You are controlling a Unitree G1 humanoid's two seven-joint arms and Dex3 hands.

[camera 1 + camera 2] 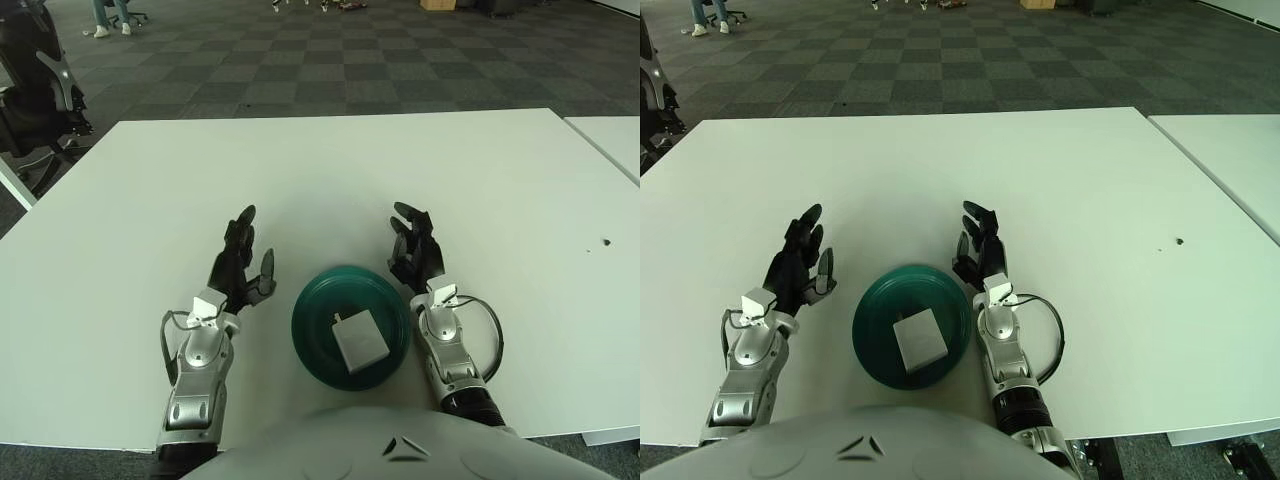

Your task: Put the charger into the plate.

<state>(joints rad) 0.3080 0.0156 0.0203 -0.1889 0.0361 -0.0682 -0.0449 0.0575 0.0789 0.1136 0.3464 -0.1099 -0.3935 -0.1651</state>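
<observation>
While the white square plastic charger (358,341) lies flat inside the round dark-green plate (312,310) at the near middle of the white worktop (330,170), both hands rest apart from it, fingers spread and holding nothing. At the plate's 9 o'clock is the left hand (240,265); the right hand (415,250) sits at 2 o'clock, just beside the rim.

Plate (310,345) flanked by hands; table (330,170) beyond open.
</observation>
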